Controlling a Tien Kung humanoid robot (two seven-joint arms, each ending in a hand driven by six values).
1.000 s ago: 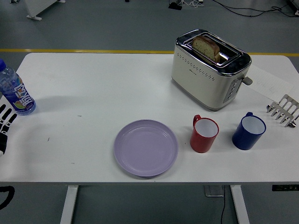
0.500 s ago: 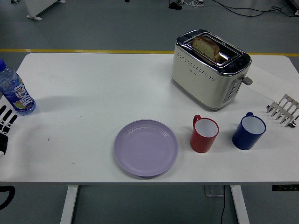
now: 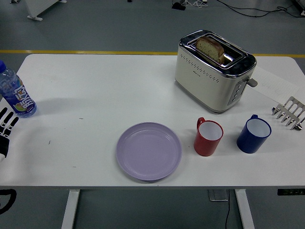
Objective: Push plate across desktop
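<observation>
A lilac plate [image 3: 149, 150] lies empty on the white table [image 3: 95, 90], near the front edge at the middle. My left hand [image 3: 5, 129] shows at the picture's left edge, resting over the table with its fingers spread and holding nothing. It is far left of the plate. My right hand is out of view.
A red mug [image 3: 208, 137] stands just right of the plate, a blue mug [image 3: 253, 134] further right. A cream toaster [image 3: 213, 70] with bread in it stands at the back right. A metal toast rack [image 3: 289, 112] is at the right edge. A water bottle [image 3: 14, 93] stands behind my left hand.
My left hand has barely moved. Nothing else has moved.
</observation>
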